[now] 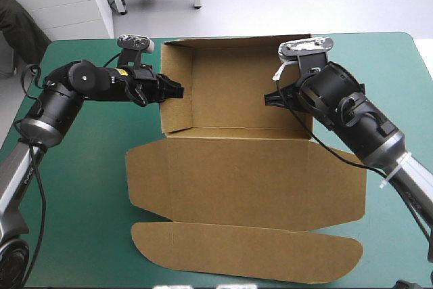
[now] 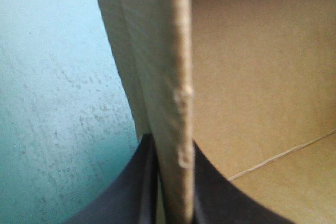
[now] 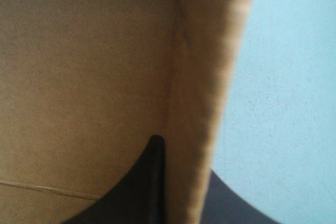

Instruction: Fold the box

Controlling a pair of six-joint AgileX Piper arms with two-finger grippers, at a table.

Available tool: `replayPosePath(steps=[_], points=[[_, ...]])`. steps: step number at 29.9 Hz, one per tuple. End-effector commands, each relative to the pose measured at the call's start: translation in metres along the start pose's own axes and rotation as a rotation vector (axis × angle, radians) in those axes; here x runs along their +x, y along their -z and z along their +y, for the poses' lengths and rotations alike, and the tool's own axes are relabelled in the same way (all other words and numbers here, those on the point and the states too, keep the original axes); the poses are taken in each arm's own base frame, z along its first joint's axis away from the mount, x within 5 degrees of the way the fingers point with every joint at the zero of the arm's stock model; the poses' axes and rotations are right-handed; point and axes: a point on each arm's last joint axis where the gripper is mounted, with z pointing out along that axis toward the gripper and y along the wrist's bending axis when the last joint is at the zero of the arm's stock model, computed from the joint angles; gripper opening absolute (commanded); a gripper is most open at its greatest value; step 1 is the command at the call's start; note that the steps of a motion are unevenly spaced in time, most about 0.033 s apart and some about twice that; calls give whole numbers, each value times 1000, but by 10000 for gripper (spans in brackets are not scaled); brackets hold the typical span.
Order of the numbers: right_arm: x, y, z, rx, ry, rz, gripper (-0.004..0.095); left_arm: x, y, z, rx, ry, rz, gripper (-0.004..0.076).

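Box (image 1: 237, 167) is sitting mid-table on the teal-green cover (image 1: 81, 187) as an open tray with its lid lying flat. Tray half is standing toward 12 o'clock, walls raised on all four sides: back wall (image 1: 237, 42) running along the far side, left wall (image 1: 164, 93) at 9 o'clock, right wall (image 1: 306, 109) at 3 o'clock, front wall at 6 o'clock. Lid (image 1: 237, 184) is stretching flat from the tray toward 6 o'clock, with short side flaps sticking out at 9 and 3, and it is ending in a long rounded tuck flap (image 1: 243, 252) lying close to the table's near edge. Left gripper (image 1: 177, 91) is reaching in from 9 o'clock and pinching the left wall. In the left wrist view the board's edge is standing upright between the two black fingers (image 2: 126, 198), one finger lying outside over the cover, the other inside against the wall's inside face. Right gripper (image 1: 270, 97) is reaching in from 3 o'clock and likewise pinching the right wall. In the right wrist view its inner finger (image 3: 139, 187) is pressing against the wall's inside face, and the outer finger is showing beyond the board over the cover. Both arms are facing each other across the tray, well apart, tray floor bare between them.
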Motion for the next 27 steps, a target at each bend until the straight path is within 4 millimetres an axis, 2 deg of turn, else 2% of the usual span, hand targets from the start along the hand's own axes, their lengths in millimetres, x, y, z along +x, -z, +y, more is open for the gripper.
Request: replayPosePath(steps=[1,7,10,15,17,21,27], points=[[-12,20,3,-117,-3,-126,-5,-9,17,-34,193,26,-65,-10],[-11,20,3,-117,-5,-115,-5,-13,18,-33,182,40,-111,-10],[-10,20,3,-117,-7,-104,-5,-16,24,-35,141,110,-147,-10],[-7,16,-2,-135,-35,-44,-5,-13,29,-44,-110,26,-103,-10],[-8,12,-10,-154,-62,-12,-5,-11,28,-52,-235,-23,-76,-10],[-8,5,-21,-219,-93,57,-5,-10,21,-63,-341,-48,-44,-10],[-6,-13,-31,-185,-85,147,-5,-8,0,-55,-398,9,59,-10]])
